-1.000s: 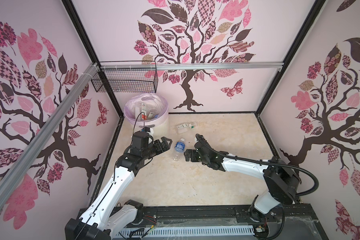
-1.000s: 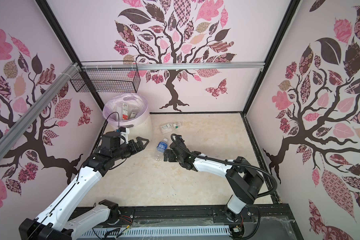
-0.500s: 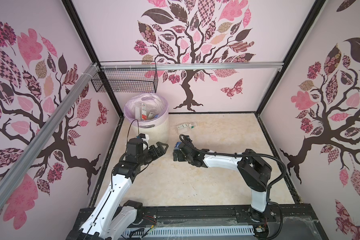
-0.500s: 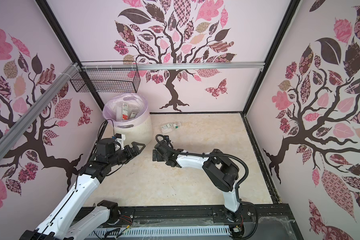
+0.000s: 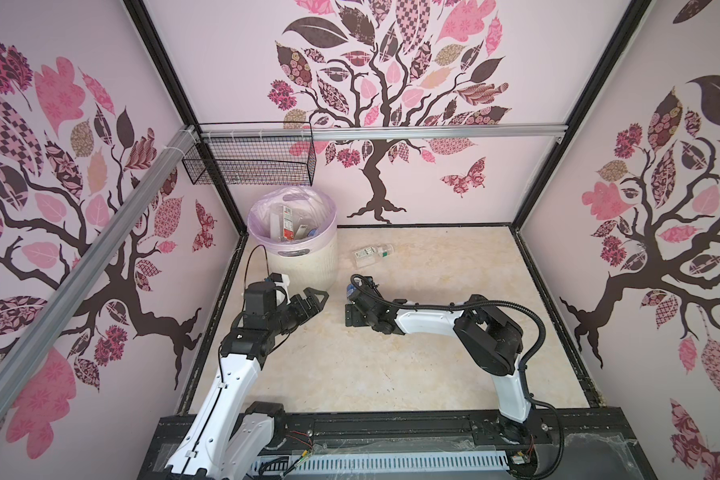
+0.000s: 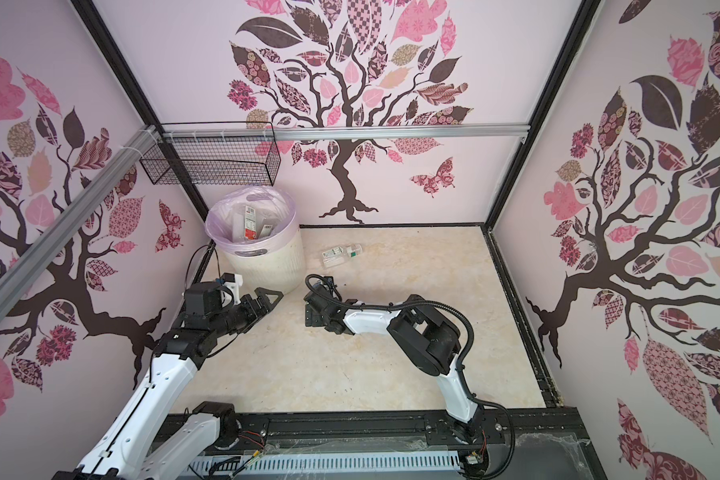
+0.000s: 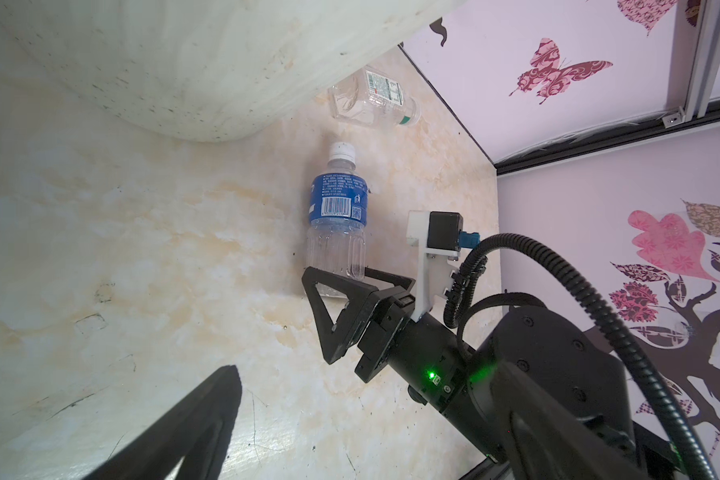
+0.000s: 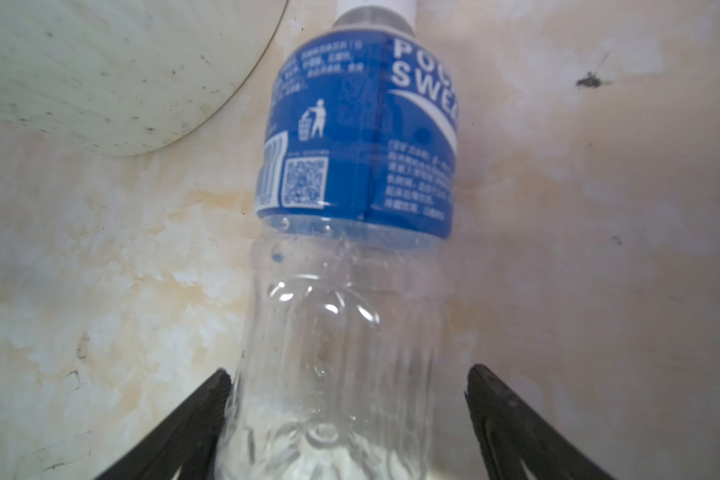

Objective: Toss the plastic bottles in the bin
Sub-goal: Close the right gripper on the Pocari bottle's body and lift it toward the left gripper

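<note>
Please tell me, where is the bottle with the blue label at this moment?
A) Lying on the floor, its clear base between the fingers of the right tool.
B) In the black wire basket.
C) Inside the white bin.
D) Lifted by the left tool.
A: the right wrist view shows the blue-label bottle lying on the floor, with the open right tool astride its clear base.
</note>
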`<action>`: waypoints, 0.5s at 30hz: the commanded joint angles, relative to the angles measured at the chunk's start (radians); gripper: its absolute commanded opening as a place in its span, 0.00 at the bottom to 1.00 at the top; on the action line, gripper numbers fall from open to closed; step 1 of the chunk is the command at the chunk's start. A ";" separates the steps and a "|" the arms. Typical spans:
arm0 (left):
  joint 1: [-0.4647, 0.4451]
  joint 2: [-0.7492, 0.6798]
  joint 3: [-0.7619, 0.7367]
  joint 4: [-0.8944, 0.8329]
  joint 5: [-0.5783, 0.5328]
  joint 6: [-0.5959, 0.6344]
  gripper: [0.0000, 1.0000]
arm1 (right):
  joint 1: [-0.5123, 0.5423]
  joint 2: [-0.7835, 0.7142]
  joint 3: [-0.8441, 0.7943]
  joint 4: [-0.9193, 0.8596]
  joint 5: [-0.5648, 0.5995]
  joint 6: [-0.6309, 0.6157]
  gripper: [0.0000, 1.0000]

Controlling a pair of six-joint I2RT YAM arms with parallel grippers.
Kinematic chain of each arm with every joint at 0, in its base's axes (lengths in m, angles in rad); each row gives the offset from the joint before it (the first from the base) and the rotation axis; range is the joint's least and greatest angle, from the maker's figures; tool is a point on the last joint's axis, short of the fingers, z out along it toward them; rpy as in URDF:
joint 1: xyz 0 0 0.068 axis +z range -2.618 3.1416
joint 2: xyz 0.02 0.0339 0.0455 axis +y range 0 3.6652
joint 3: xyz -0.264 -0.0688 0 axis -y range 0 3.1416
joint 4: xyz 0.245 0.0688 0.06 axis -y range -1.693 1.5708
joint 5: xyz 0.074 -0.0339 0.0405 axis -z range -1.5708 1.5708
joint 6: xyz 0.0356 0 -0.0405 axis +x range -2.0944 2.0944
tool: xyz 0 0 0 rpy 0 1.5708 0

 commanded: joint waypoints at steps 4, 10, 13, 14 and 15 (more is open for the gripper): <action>0.003 -0.015 -0.020 0.013 0.013 0.022 0.98 | 0.006 -0.027 -0.053 0.026 0.018 -0.056 0.81; 0.004 -0.021 -0.031 0.000 0.022 0.015 0.98 | 0.002 -0.072 -0.091 0.038 -0.010 -0.108 0.69; 0.002 -0.019 -0.032 -0.007 0.021 0.012 0.98 | 0.001 -0.112 -0.132 0.059 -0.020 -0.140 0.65; -0.002 -0.017 -0.032 -0.008 0.019 0.010 0.98 | 0.002 -0.128 -0.146 0.062 -0.023 -0.152 0.64; -0.007 -0.015 -0.033 -0.009 0.012 0.006 0.98 | 0.001 -0.143 -0.156 0.062 -0.026 -0.163 0.63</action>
